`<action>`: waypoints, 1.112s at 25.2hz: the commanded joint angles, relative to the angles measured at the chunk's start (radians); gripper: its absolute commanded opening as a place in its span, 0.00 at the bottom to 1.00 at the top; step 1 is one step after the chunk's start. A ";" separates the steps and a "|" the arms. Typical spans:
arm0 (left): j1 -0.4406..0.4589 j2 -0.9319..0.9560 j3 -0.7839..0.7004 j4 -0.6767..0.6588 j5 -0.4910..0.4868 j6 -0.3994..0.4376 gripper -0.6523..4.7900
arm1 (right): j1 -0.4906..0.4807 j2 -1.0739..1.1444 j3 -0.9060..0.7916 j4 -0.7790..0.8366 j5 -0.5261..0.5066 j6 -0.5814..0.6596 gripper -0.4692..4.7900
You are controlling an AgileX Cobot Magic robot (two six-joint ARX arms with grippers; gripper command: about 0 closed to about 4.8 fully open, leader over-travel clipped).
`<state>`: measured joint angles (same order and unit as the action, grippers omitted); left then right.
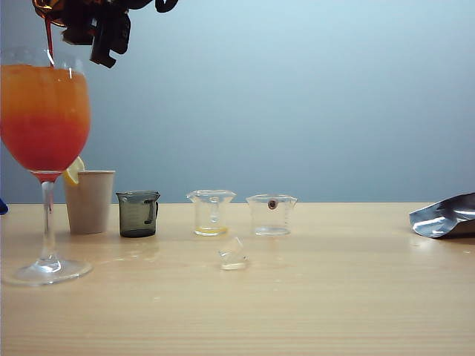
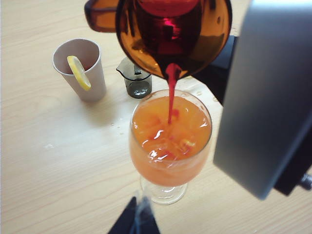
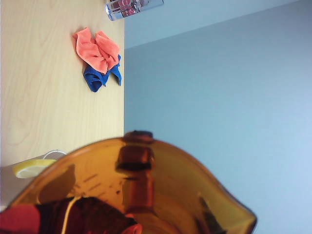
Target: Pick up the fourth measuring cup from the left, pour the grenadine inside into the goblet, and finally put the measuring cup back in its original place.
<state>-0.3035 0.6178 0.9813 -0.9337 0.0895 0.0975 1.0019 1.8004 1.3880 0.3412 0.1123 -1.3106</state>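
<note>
On the wooden table (image 1: 312, 311), nearest the exterior camera, lies a clear ice cube; a crumpled foil pouch (image 1: 445, 216) sits at about three o'clock. Further back runs a row: a white paper cup (image 1: 90, 200) with a lemon slice (image 2: 78, 72) on its rim, a smoky grey cup (image 1: 138, 213), then two clear cups (image 1: 211, 212), one holding a little yellow liquid. At nine o'clock stands the goblet (image 1: 44, 119), its drink orange on top and red below. Directly above it, at eleven o'clock, the right gripper (image 1: 100, 26) is clamped on the fourth measuring cup (image 2: 173, 34), tilted spout-down, and a thin stream of grenadine (image 2: 171, 92) falls into the goblet's bowl. Of the left gripper (image 2: 135, 220) only dark fingertips show near the goblet's foot; they stand together. The right wrist view shows orange and blue cloths (image 3: 97, 57) at the table's edge.
</note>
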 commanded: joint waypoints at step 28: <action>0.001 -0.002 0.001 -0.016 0.001 0.000 0.11 | 0.017 -0.009 0.007 0.062 0.008 -0.061 0.35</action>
<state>-0.3035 0.6174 0.9813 -0.9478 0.0895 0.0971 1.0103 1.8004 1.3880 0.3691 0.1177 -1.3708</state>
